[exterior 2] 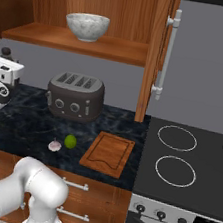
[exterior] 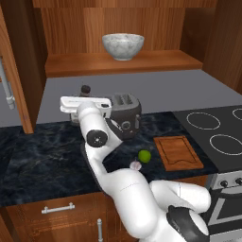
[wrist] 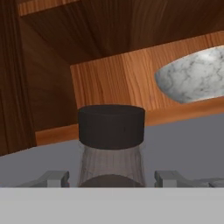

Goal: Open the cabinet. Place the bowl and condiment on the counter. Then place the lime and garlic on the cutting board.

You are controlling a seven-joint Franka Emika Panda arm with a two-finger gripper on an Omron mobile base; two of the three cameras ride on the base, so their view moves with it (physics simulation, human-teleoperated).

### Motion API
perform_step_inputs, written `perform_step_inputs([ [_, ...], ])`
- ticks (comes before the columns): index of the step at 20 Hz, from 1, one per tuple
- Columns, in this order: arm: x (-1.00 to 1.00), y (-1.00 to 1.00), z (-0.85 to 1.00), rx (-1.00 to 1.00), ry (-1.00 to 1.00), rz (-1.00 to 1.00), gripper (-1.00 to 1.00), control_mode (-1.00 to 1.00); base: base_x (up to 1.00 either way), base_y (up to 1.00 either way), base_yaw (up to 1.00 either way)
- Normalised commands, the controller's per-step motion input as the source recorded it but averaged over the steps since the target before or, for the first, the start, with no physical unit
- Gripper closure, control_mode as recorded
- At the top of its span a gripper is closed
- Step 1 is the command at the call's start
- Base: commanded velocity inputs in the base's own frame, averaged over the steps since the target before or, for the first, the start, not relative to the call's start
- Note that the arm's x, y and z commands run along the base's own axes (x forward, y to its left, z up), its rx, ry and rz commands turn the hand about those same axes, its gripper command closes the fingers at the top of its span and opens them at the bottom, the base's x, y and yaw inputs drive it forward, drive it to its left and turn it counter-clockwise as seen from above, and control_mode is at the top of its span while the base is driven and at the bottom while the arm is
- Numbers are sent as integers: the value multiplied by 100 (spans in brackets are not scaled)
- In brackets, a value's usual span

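Observation:
The cabinet (exterior: 118,64) stands open, both doors swung out. On its lower shelf sits the marbled bowl (exterior: 123,46) (exterior 2: 87,26) (wrist: 192,81). The condiment (wrist: 111,144), dark-capped, stands upright between my fingertips (wrist: 54,178), with a small gap on each side. Its cap (exterior: 85,89) pokes up behind my hand, left of the toaster. My gripper (wrist: 112,177) (exterior: 78,112) is open around the bottle; its base is hidden. The lime (exterior: 144,156) (exterior 2: 70,141) and the garlic (exterior: 135,166) (exterior 2: 54,146) lie on the counter (exterior: 42,160), just left of the cutting board (exterior: 178,152) (exterior 2: 108,153).
A dark toaster (exterior: 125,116) (exterior 2: 75,97) stands at the back of the counter beside my hand. The black stovetop (exterior 2: 187,160) lies right of the board. The open right cabinet door (exterior 2: 155,54) hangs over the counter's end; the left door (exterior: 14,85) juts out on the left.

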Motion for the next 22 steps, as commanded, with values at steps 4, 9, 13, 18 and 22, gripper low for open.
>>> perform_step_inputs([
  [4,0,8,-36,2,2,0,100,-100,0,0,0],
  [9,0,11,-40,2,3,0,100,-100,0,0,0],
  [13,0,11,-38,2,1,0,100,-100,0,0,0],
  [18,0,14,-39,1,0,0,100,-100,0,0,0],
  [22,0,17,-28,0,0,0,100,-100,0,0,0],
])
